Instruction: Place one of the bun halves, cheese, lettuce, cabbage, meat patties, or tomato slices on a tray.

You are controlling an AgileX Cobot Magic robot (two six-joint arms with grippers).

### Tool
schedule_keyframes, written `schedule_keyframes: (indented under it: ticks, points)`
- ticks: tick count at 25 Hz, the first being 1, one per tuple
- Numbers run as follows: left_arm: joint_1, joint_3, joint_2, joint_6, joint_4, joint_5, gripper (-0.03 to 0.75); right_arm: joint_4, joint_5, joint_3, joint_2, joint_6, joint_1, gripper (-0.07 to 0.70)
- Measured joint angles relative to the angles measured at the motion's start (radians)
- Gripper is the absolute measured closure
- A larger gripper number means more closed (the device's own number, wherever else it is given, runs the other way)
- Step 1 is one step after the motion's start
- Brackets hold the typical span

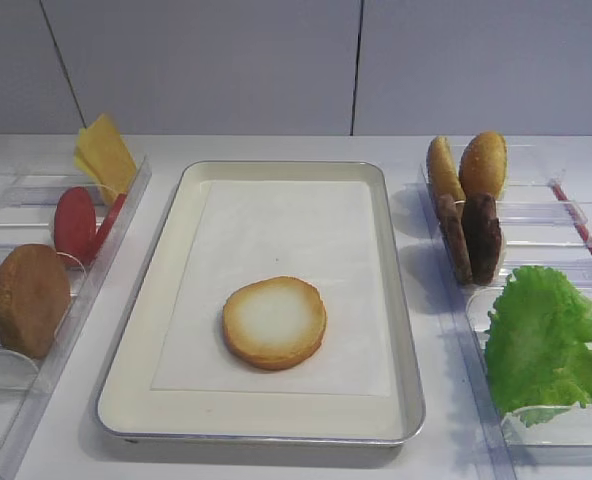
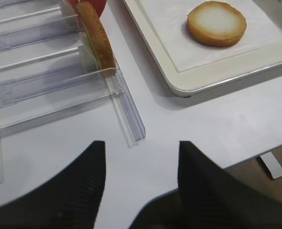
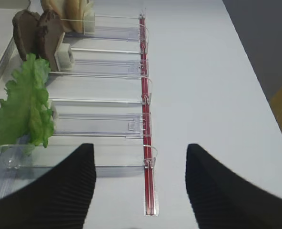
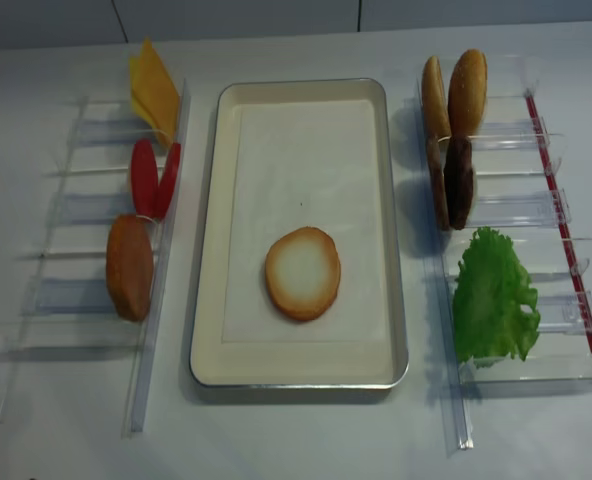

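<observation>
Left gripper [image 2: 141, 157] open, empty, bun half [image 2: 216, 23] on tray [image 2: 217, 78]

Open right gripper [image 3: 141, 191] jaws, lettuce [image 3: 23, 105] and meat patties [image 3: 36, 36] standing in clear bins [image 3: 103, 124]

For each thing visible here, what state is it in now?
bun half: lying flat, cut face up, on the tray
brown bun: on edge in left bin
tomato slices: on edge
cheese: leaning upright
meat patties: on edge
lettuce: draped in right bin
left gripper: open, empty
right gripper: open, empty
</observation>
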Motion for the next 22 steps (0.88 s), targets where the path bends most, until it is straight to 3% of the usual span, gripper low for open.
schedule_keyframes:
  ticks: [9,14,22]
  points:
    - [0.000,0.001,-0.004,0.013,-0.007,0.005,0.391,-0.002,0.000,0.000,0.000,0.000,0.000,0.202]
    - [0.000,0.033,-0.004,0.041,-0.031,-0.054,0.391,0.000,0.000,0.000,0.000,0.000,0.000,0.202]
    - [0.000,0.042,-0.004,0.037,-0.026,-0.072,0.392,0.000,0.000,0.000,0.000,0.000,0.000,0.202]
